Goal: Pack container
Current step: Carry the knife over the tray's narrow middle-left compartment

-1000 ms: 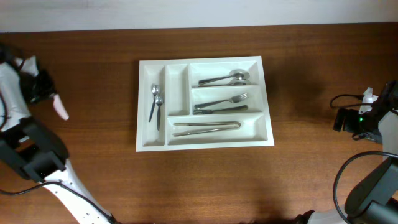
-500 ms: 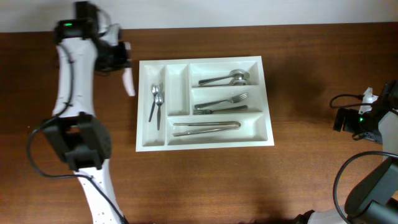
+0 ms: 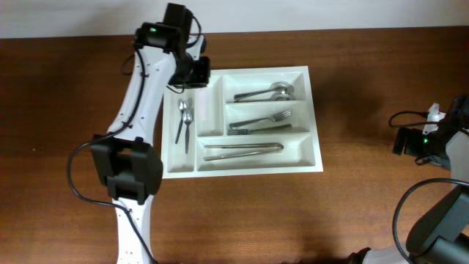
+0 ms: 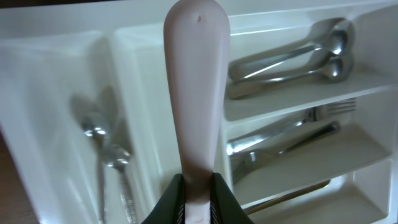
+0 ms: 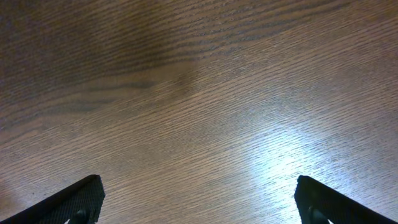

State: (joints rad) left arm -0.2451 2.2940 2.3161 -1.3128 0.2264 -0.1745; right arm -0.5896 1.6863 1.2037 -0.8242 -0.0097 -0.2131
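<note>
Swung in from the table's far left edge to the upper-left corner of the large white rectangular plastic cutlery tray [image 3: 242,171]: left gripper [image 4: 198,186], clamped narrowly on a pale pinkish-white rounded plastic handle [image 4: 196,87], poised above the second narrow compartment. Tray unmoved, mid-table on the dark brown wooden tabletop [image 3: 366,213]. Leftmost narrow compartment: two small steel teaspoons [image 3: 183,121]. Long compartments, top to bottom: steel spoons [image 3: 265,93], steel forks [image 3: 260,122], long slim steel pieces [image 3: 243,150]. Far right, well apart from the tray: right gripper [image 5: 199,202], jaws spread wide over wood.
</note>
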